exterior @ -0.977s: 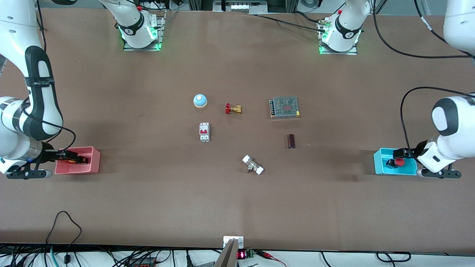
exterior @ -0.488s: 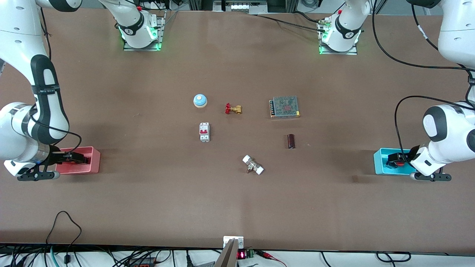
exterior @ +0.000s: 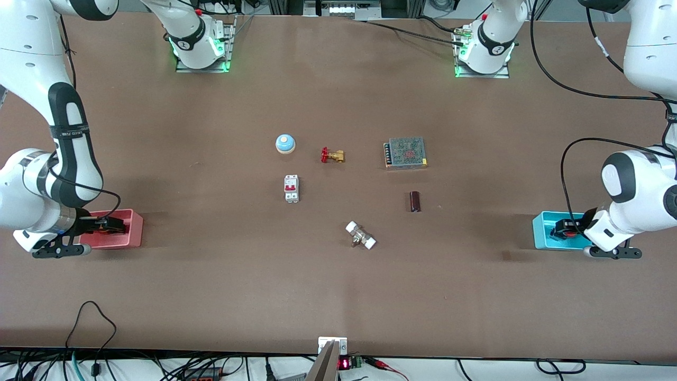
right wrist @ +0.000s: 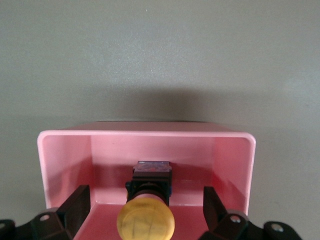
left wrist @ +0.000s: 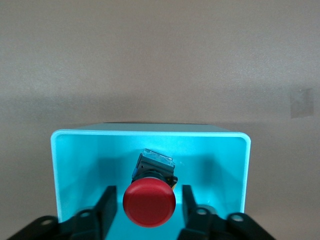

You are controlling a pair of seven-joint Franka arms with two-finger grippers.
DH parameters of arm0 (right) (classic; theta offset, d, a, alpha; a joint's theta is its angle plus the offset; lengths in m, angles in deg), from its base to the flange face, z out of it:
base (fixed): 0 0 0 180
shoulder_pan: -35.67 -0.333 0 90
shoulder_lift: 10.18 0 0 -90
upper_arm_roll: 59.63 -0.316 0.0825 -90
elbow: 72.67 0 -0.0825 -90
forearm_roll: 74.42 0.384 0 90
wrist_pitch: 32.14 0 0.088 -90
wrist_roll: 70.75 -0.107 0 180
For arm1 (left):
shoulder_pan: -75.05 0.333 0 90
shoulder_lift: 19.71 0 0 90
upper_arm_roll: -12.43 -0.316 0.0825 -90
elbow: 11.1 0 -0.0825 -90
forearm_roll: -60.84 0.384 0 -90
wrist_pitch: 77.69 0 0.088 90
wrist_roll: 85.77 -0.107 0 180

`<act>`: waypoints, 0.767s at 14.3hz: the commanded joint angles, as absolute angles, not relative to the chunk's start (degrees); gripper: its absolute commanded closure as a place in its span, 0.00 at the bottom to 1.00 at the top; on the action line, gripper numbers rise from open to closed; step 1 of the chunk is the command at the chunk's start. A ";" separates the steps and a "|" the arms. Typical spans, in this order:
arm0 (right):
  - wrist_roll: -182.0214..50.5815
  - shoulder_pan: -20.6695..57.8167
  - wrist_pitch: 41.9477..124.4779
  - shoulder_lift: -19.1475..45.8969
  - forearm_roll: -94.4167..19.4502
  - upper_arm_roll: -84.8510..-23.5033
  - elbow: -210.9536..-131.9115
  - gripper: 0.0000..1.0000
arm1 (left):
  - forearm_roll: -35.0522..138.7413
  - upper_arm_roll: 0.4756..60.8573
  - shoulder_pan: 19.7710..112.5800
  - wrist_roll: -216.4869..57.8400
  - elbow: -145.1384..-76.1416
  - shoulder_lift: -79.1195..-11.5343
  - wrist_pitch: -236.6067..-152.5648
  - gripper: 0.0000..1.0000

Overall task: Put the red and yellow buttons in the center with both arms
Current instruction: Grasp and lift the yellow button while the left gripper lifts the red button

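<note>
The red button (left wrist: pixel 149 202) stands in the cyan bin (left wrist: pixel 150 134) at the left arm's end of the table. My left gripper (left wrist: pixel 147 192) is down in that bin, open, with a finger on each side of the red cap and a small gap on both. In the front view the left gripper (exterior: pixel 561 228) covers most of the button. The yellow button (right wrist: pixel 145 222) stands in the pink bin (right wrist: pixel 145 134) at the right arm's end. My right gripper (right wrist: pixel 146 192) is open wide around it without touching. The bare tabletop centre (exterior: pixel 349 196) holds neither button.
Around the centre lie a blue dome bell (exterior: pixel 285 143), a brass valve with a red handle (exterior: pixel 332 155), a white circuit breaker (exterior: pixel 291 188), a mesh-covered power supply (exterior: pixel 406 153), a dark cylinder (exterior: pixel 415 201) and a white-ended fitting (exterior: pixel 360 235).
Both arms have shifted slightly toward the table's middle and their grippers have settled lower into the bins, around the buttons. The buttons have not moved.
</note>
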State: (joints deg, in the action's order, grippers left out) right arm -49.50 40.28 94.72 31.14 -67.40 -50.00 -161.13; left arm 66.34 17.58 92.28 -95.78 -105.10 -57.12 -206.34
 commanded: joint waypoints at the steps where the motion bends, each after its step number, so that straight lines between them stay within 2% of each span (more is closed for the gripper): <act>1: -48.43 40.95 94.15 31.75 -67.47 -50.66 -160.21 0.00 | 67.52 17.61 92.28 -94.83 -103.92 -57.76 -206.18 0.72; 4: -48.60 40.95 94.15 31.83 -67.39 -50.66 -160.30 0.03 | 67.52 17.61 92.01 -94.83 -104.09 -56.19 -205.40 0.84; 11: -48.60 41.03 93.11 31.83 -67.47 -50.66 -160.39 0.50 | 67.60 18.49 90.96 -94.83 -104.18 -47.76 -197.49 0.90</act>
State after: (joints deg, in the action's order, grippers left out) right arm -49.48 40.29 94.39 31.51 -67.40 -50.00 -161.14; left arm 66.34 18.32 91.81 -95.62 -103.36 -51.48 -200.60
